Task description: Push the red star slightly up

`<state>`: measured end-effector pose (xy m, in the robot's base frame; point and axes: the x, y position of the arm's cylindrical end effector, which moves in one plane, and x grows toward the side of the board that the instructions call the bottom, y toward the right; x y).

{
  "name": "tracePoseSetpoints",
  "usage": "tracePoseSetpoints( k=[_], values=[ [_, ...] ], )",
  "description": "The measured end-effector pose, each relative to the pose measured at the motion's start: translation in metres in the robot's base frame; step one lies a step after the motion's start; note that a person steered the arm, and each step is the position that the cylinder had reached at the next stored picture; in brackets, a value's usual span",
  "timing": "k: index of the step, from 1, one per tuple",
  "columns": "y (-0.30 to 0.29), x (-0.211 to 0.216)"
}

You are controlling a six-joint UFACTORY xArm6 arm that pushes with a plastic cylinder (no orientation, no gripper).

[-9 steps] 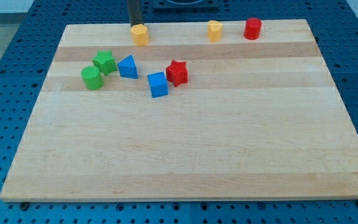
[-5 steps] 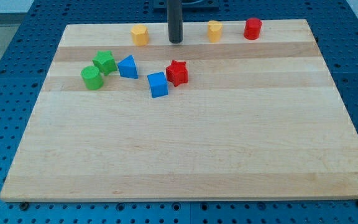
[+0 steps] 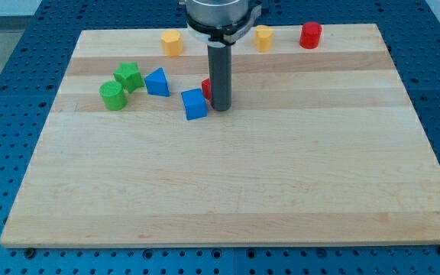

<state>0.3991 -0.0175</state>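
Note:
The red star (image 3: 206,86) lies on the wooden board (image 3: 228,183), left of centre near the view's top. My rod stands in front of it and hides most of it; only its left edge shows. My tip (image 3: 220,108) rests on the board just below the star's lower right side, right of the blue cube (image 3: 195,104). I cannot tell whether the tip touches the star.
A blue triangular block (image 3: 157,81) lies left of the star. A green star (image 3: 128,76) and a green cylinder (image 3: 113,95) lie further left. Along the view's top edge sit two yellow blocks (image 3: 172,42) (image 3: 263,37) and a red cylinder (image 3: 310,35).
My tip has moved from the top edge near the left yellow block, rightward and then down the view, to just below the red star. The blocks have not visibly moved.

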Motion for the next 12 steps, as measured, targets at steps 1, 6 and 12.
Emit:
tracePoseSetpoints(
  k=[1,6,12],
  values=[
    [-0.01,0.0],
    [-0.016,-0.049],
    [-0.011,-0.066]
  ],
)
